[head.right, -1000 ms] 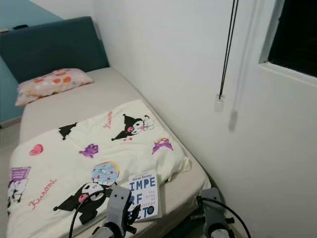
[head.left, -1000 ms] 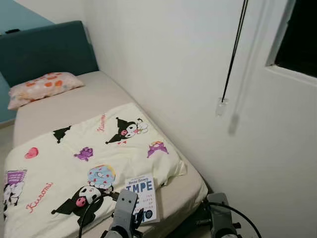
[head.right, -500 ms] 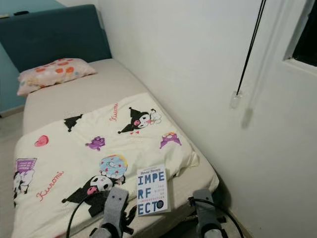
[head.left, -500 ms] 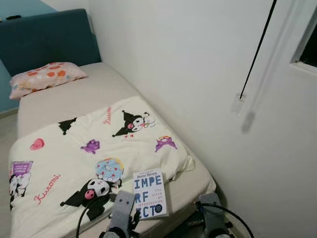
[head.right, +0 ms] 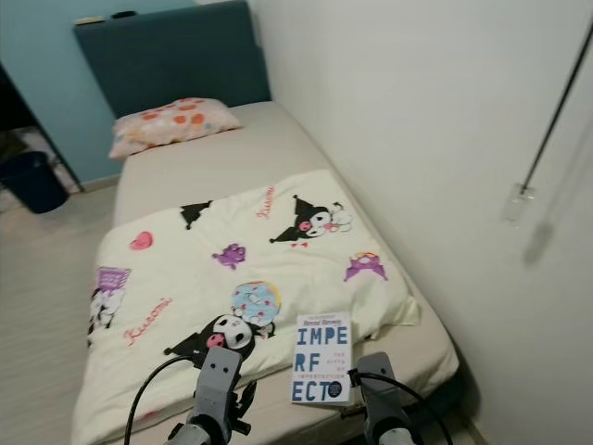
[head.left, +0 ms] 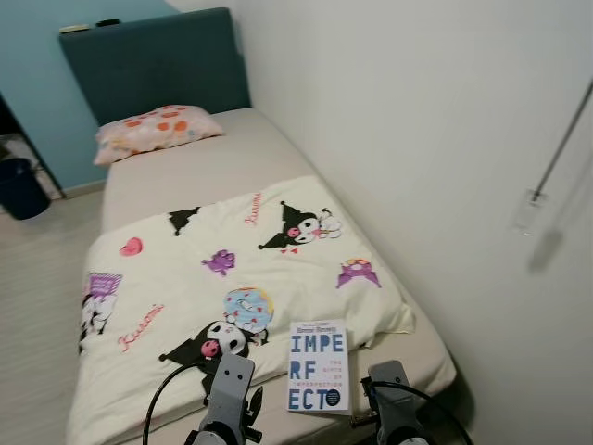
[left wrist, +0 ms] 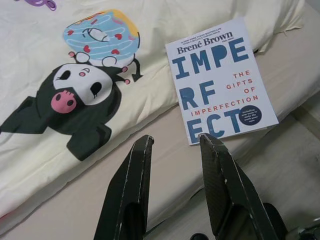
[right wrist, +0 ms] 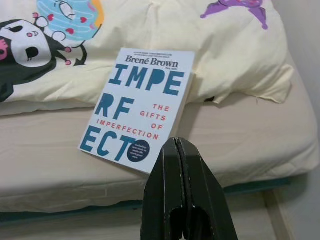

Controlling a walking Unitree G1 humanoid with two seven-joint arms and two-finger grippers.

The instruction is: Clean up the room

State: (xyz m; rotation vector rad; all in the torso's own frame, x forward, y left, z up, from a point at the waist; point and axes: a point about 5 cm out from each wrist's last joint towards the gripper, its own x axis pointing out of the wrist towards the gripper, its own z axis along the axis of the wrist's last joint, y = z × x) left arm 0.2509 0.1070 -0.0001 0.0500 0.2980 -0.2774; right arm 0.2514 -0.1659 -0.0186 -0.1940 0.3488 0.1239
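White-covered book sat lower centre, at the bed's foot. My left gripper was spread open, right gripper pinched closed, both short of it. Guessing I needed to reach in next.

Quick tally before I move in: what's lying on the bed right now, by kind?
Book: 1
Pillow: 1
Printed blanket: 1
Total: 3
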